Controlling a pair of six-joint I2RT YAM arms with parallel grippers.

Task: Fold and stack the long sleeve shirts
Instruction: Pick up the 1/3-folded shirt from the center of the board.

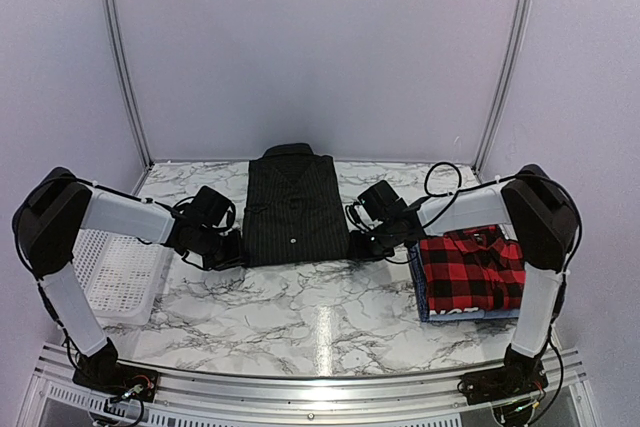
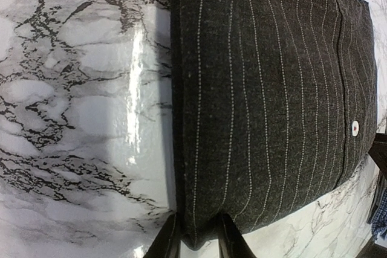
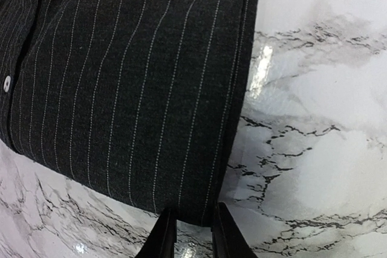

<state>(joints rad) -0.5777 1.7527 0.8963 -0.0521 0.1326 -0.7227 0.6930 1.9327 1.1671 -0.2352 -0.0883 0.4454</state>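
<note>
The black pinstriped shirt [image 1: 293, 209] lies folded flat at the table's middle back, collar away from me. My left gripper [image 1: 232, 247] is at its near left corner. In the left wrist view that corner of the shirt [image 2: 266, 89] sits between the still-closing fingers of the left gripper [image 2: 199, 243]. My right gripper [image 1: 362, 244] is at the near right corner. In the right wrist view the shirt [image 3: 133, 83] likewise has its corner between the still-closing fingers of the right gripper [image 3: 192, 237]. The red-and-black plaid shirt [image 1: 472, 269] lies folded on the blue shirt [image 1: 470, 315] at the right.
A white mesh basket [image 1: 115, 272] stands at the table's left edge, beside the left arm. Bare marble table [image 1: 320, 317] runs in front of the black shirt. Walls close in the back and both sides.
</note>
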